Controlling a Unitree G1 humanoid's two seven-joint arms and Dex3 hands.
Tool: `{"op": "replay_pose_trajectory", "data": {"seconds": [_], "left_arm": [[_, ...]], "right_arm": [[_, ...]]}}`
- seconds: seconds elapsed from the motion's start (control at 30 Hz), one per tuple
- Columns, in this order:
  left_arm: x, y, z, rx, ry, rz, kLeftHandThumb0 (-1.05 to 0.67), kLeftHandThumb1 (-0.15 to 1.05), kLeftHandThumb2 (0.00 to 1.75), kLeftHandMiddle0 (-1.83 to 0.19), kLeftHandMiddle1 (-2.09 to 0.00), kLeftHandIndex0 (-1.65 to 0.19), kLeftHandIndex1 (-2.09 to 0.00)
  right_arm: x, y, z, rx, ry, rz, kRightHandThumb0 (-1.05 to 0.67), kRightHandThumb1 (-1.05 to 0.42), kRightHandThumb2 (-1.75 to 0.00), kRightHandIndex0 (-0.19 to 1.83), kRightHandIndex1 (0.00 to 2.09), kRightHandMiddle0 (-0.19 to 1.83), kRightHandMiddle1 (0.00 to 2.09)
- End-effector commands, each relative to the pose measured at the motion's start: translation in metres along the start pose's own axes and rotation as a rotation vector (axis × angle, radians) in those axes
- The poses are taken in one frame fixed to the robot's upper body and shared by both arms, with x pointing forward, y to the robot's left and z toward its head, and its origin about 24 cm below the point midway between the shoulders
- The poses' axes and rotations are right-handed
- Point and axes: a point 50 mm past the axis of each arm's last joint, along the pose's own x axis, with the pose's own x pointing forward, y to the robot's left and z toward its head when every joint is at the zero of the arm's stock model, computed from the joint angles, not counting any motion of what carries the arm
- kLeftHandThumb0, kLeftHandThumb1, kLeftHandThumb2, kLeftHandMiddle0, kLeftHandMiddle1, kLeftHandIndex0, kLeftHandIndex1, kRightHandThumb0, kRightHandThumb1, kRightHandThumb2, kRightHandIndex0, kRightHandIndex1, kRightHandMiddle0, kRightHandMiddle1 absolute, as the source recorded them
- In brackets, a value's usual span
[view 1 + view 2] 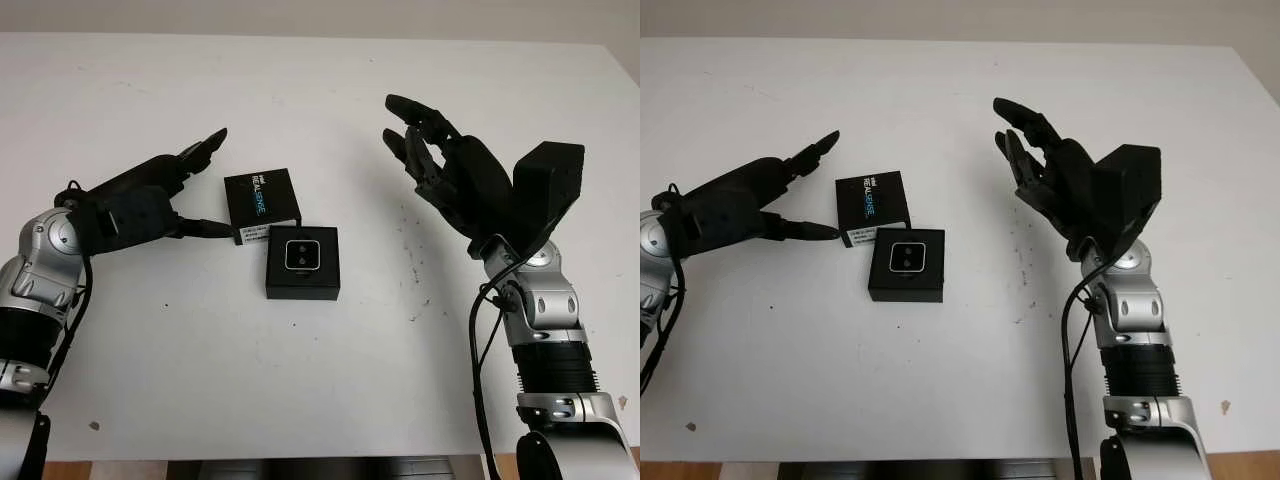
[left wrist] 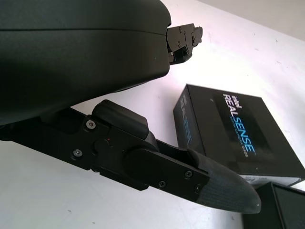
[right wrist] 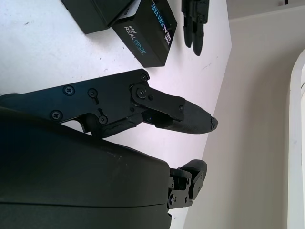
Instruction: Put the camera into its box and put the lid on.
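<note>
Reaching in from the left, the left hand (image 1: pixel 190 190) holds nothing; its fingers (image 2: pixel 224 183) stand apart on either side of the lid's (image 1: pixel 262 204) left edge, close but not touching. The right hand (image 1: pixel 430 160) hangs above the table (image 1: pixel 320 90), well to the right of the box (image 1: pixel 302 262), fingers loosely apart and holding nothing. The camera (image 1: pixel 301 256) already sits in the open box, lens side up, and the lid lies just behind it, touching its back left corner. I'd judge the lid a light, stiff cardboard shell with smooth sides that could slip, so pinching two opposite edges looks best. Its top reads "intel REALSENSE" in white and blue, with a white sticker on the near side too small to read.
</note>
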Motion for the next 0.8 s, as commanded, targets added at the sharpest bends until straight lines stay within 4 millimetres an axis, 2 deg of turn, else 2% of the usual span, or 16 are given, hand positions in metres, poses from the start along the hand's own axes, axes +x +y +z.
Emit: {"op": "replay_pose_trajectory", "data": {"seconds": [0.0, 0.3, 0.5, 0.6, 0.77], "left_arm": [[0.003, -0.005, -0.001, 0.019, -0.002, 0.0, -1.05, 1.04, 0.07, 0.19, 0.0, 0.19, 0.0], [0.009, -0.009, -0.002, 0.018, -0.003, -0.027, -1.05, 1.04, 0.06, 0.19, 0.0, 0.19, 0.0], [0.012, -0.013, 0.0, 0.001, -0.018, -0.044, -1.05, 1.04, 0.06, 0.19, 0.0, 0.19, 0.0], [0.014, -0.014, 0.001, 0.005, -0.015, -0.048, -1.05, 1.03, 0.05, 0.19, 0.0, 0.19, 0.0], [0.017, -0.016, 0.003, -0.025, -0.033, 0.0, -1.03, 1.01, 0.04, 0.19, 0.0, 0.19, 0.0]], "right_arm": [[-0.002, 0.001, 0.002, -0.005, -0.014, -0.004, -0.5, -1.05, -0.66, 0.17, 0.06, -0.02, 0.51], [-0.002, 0.002, 0.002, 0.002, -0.021, -0.008, -0.5, -1.05, -0.67, 0.17, 0.06, -0.03, 0.51], [-0.002, 0.002, 0.001, -0.002, -0.025, -0.009, -0.51, -1.05, -0.66, 0.18, 0.06, -0.08, 0.63], [-0.002, 0.002, 0.001, -0.004, -0.015, -0.014, -0.51, -1.05, -0.65, 0.19, 0.06, -0.07, 0.62], [-0.002, 0.002, 0.001, 0.0, -0.021, -0.012, -0.5, -1.05, -0.66, 0.18, 0.06, -0.07, 0.61]]}}
